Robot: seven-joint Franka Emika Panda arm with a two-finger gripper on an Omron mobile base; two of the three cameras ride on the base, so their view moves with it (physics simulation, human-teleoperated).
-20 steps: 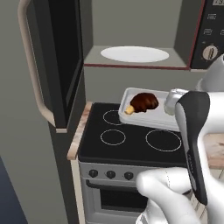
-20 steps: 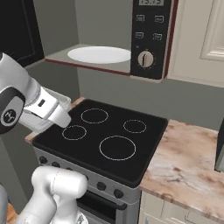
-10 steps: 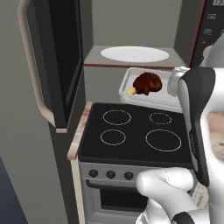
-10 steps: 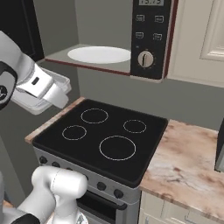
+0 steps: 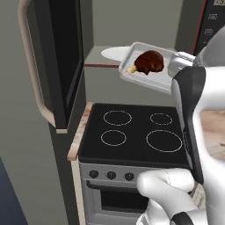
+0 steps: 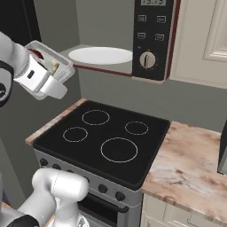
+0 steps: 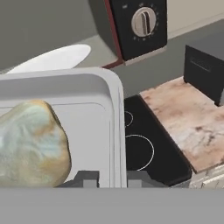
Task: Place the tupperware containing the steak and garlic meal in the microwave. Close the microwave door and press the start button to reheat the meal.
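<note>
The tupperware [image 5: 154,78], a shallow grey-white tray, hangs in the air just in front of the microwave's [image 5: 211,30] open cavity, at the height of its floor. In it lie the dark steak [image 5: 149,61], a small tan piece and a pale garlic bulb [image 7: 30,144]. My gripper [image 7: 113,179] is shut on the tray's near rim [image 7: 117,113], one fingertip on each side of it. The round white plate [image 6: 101,55] sits inside the cavity behind the tray. The microwave door [image 5: 66,57] stands swung open to the left, its beige handle [image 5: 31,74] facing me.
A black stovetop [image 6: 104,133] with four rings lies below the tray. A marble counter [image 6: 190,164] runs to its right, with a dark box [image 7: 205,70] on it. The microwave's control panel with its dial [image 6: 147,59] is right of the cavity.
The arm has lifted the tupperware from low over the stove's back up to the level of the microwave opening.
</note>
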